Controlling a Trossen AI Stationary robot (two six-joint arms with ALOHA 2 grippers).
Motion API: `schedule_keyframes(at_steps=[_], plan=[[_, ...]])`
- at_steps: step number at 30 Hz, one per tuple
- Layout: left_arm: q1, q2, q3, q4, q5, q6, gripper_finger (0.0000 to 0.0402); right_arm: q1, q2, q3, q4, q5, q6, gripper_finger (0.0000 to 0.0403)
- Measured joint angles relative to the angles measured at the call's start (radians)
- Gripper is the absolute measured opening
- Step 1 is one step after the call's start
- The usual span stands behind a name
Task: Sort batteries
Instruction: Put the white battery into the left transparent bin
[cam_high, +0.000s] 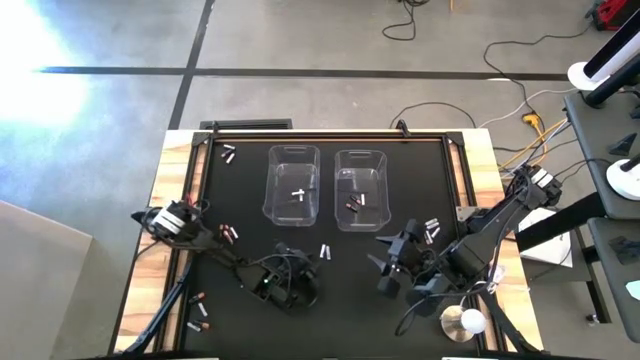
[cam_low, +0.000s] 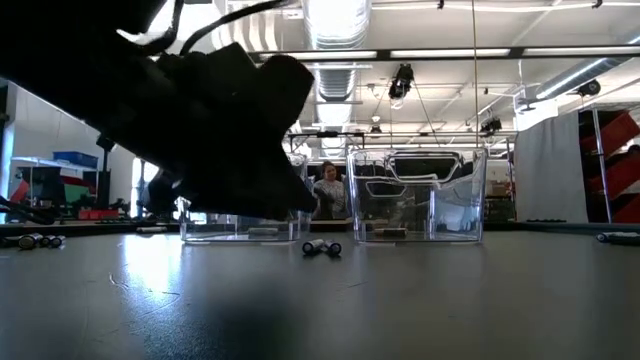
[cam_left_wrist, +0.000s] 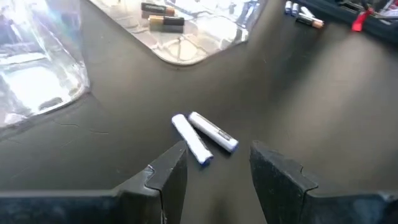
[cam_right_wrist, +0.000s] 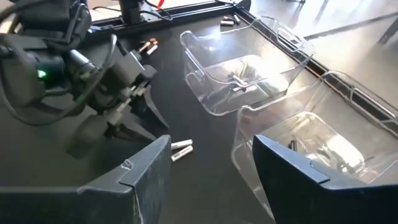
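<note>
My left gripper (cam_left_wrist: 214, 171) is open and empty, just above two white batteries (cam_left_wrist: 203, 137) lying near the bins (cam_high: 292, 185). I am about to pick one. Next I go down and squeeze it. My right gripper (cam_right_wrist: 211, 165) waits, open.

Two silvery-white batteries (cam_left_wrist: 204, 136) lie flat and touching on the dark desk (cam_high: 350, 290), near the bins. Other batteries sit scattered: some in the bins, others at the desk's edges.

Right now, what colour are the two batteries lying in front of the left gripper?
The two batteries are silvery-white with blue ends, clearest in the left wrist view.
</note>
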Motion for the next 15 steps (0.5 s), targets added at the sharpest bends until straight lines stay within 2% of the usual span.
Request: schedule_keyframes(at_steps=[4,8,15], plan=[[0.026,0.014,0.000,0.002,-0.020,0.015,0.0152,-0.001,0.000,0.000,0.001,0.000,0.032,0.0219],[0.072,0.033,0.001,0.028,-0.013,0.118,0.0153,-0.001,0.000,0.000,0.006,0.000,0.043,0.0219],[0.089,0.041,0.001,0.028,0.034,0.081,0.0153,-0.001,0.000,0.000,0.008,-0.010,0.092,0.0219]])
